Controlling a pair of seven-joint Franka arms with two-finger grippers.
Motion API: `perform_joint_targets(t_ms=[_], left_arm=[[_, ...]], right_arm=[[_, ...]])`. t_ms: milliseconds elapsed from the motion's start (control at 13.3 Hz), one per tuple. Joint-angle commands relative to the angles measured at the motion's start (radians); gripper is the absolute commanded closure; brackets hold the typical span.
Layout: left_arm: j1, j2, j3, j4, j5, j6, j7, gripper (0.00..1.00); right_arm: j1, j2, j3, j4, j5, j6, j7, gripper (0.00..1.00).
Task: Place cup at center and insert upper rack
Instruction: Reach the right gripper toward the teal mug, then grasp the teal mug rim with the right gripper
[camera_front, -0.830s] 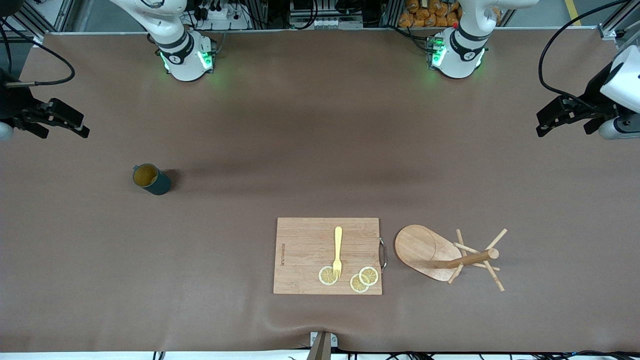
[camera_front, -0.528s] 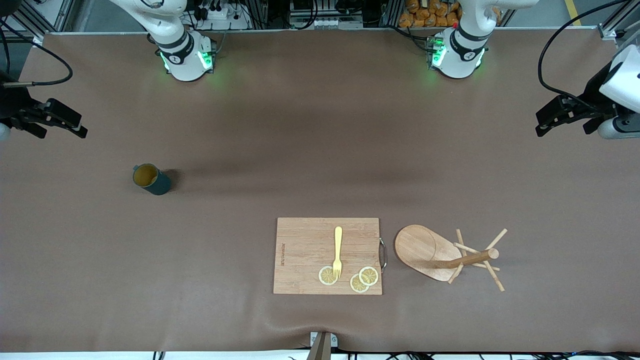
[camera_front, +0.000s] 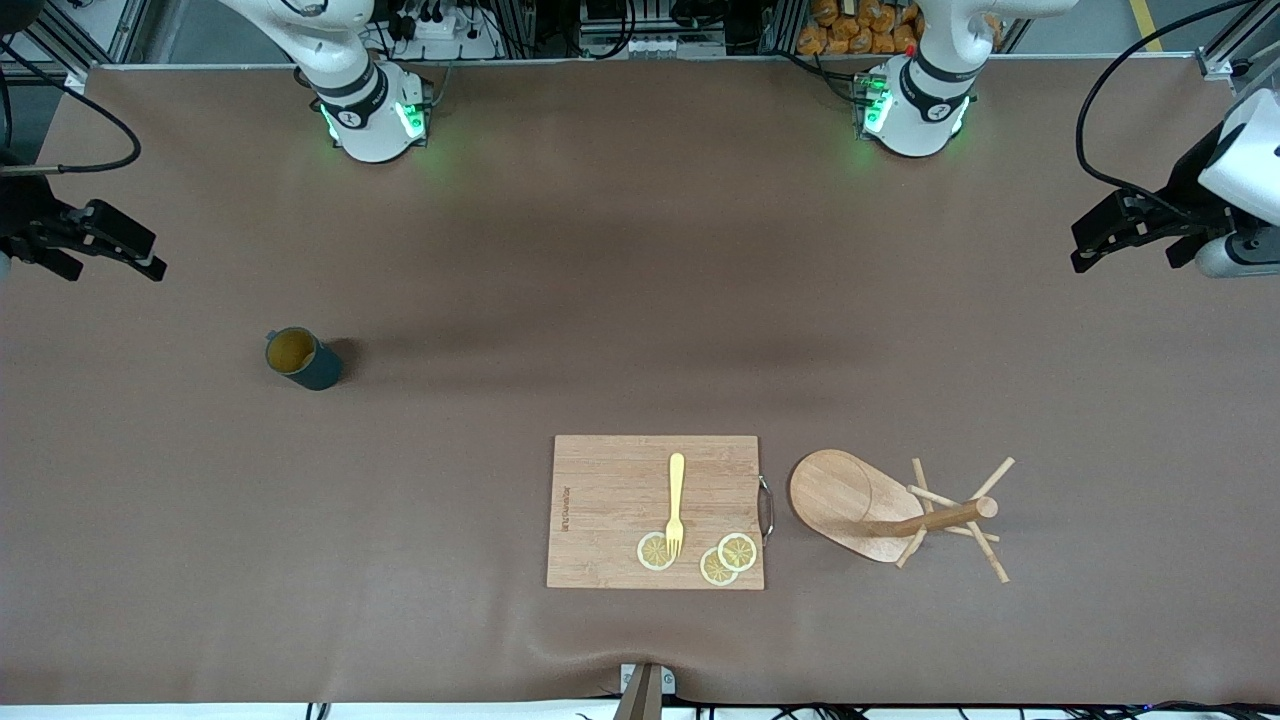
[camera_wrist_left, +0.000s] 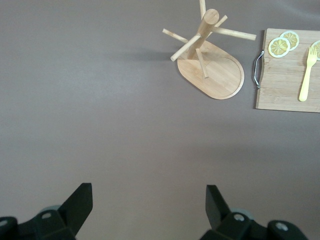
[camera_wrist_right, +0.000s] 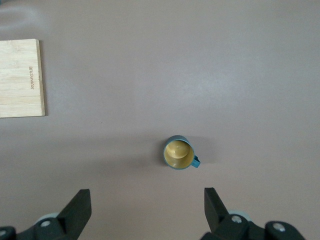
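Toward the right arm's end of the table I see the cup (camera_front: 303, 359) upright, under my right hand (camera_front: 110, 243), which hangs wide open and empty. My left hand (camera_front: 1120, 228), equally spread and empty, waits above bare table, well apart from the rack (camera_front: 890, 510) beside the board (camera_front: 655, 512).

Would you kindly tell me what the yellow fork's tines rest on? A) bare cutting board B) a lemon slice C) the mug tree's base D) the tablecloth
B: the yellow fork lies on the cutting board with its tines over a lemon slice.
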Motion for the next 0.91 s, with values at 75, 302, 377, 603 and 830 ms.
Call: perform_joint_targets(t_ms=[75, 302, 377, 603, 830], left_arm=[[-0.008, -0.011, 0.004, -0.005, -0.021, -0.015, 0.007, 0.0], [-0.012, -0.011, 0.001, -0.004, -0.02, -0.013, 0.003, 0.0], [-0.012, -0.011, 0.001, -0.005, -0.021, -0.013, 0.003, 0.0], [-0.012, -0.011, -0.001, -0.005, -0.021, -0.013, 0.001, 0.0], [-0.008, -0.011, 0.001, -0.005, -0.023, -0.012, 0.0, 0.0]], right_arm=[[-0.016, -0.01, 0.014, -0.137, -0.009, 0.116, -0.002, 0.0], [-0.01, -0.01, 0.022, -0.249, -0.009, 0.216, -0.004, 0.0], [-0.01, -0.007, 0.022, -0.281, -0.009, 0.245, -0.002, 0.0], [-0.01, 0.012, 0.023, -0.44, -0.009, 0.435, 0.001, 0.0], [-0.012, 0.11, 0.023, -0.456, -0.009, 0.477, 0.014, 0.0]])
